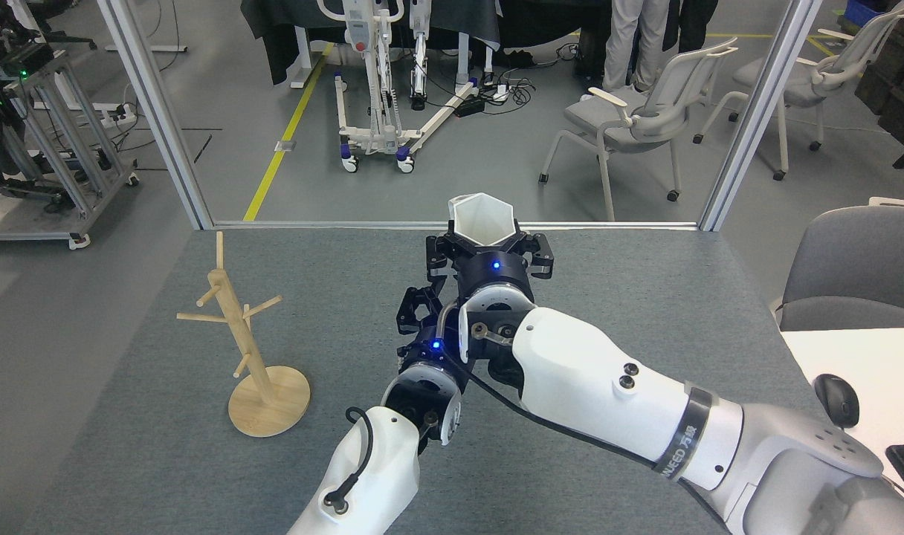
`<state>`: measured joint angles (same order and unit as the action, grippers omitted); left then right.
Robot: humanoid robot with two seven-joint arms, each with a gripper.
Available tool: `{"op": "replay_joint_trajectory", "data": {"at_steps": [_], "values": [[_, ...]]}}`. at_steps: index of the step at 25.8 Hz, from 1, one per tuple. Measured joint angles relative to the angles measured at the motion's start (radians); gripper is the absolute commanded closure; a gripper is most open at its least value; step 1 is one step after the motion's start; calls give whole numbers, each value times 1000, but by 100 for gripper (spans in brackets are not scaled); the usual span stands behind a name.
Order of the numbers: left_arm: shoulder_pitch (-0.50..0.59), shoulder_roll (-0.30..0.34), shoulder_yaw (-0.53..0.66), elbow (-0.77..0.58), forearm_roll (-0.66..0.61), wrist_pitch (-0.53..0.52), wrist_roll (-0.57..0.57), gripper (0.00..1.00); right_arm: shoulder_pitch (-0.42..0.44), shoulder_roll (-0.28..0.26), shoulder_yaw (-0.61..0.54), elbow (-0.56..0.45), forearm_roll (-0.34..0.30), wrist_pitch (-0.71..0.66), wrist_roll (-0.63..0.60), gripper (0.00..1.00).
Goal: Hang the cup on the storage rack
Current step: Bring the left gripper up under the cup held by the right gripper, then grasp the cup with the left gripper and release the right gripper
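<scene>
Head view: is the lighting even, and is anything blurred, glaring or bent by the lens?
Head view: lighting is even and soft, with no hard shadows; the cup and storage rack are sharp; no motion blur on either arm; the white cup shows no blown-out glare; the frame posts lean outward, a wide-angle effect.

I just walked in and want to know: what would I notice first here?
A white cup held up by the right gripper, in the middle over the grey table. The left gripper reaches up just below it. A wooden rack with pegs stands alone at the left.
</scene>
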<state>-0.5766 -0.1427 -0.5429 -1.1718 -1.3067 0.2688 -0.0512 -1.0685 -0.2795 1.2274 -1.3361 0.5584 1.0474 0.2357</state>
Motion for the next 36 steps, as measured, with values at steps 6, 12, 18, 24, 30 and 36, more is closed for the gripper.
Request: {"op": "replay_joint_trajectory", "data": {"at_steps": [6, 12, 18, 24, 30, 36], "values": [[-38, 0, 1, 51, 1, 1, 0, 2, 2, 2, 0, 0, 0, 0, 0, 99], [-87, -1, 0, 114, 1, -2, 1, 2, 5, 8, 0, 0, 0, 0, 0, 99], [-135, -2, -1, 181, 1, -20, 1, 2, 12, 19, 0, 0, 0, -1, 6, 99], [-155, -2, -2, 206, 0, -40, 7, 34, 12, 20, 1, 0, 0, -1, -2, 83], [-156, -1, -5, 202, -1, -40, 9, 66, 13, 20, 1, 0, 2, 1, -9, 16], [-152, 0, -9, 196, -7, -37, 3, 88, 20, 33, -4, 2, 9, -1, -8, 1]]}}
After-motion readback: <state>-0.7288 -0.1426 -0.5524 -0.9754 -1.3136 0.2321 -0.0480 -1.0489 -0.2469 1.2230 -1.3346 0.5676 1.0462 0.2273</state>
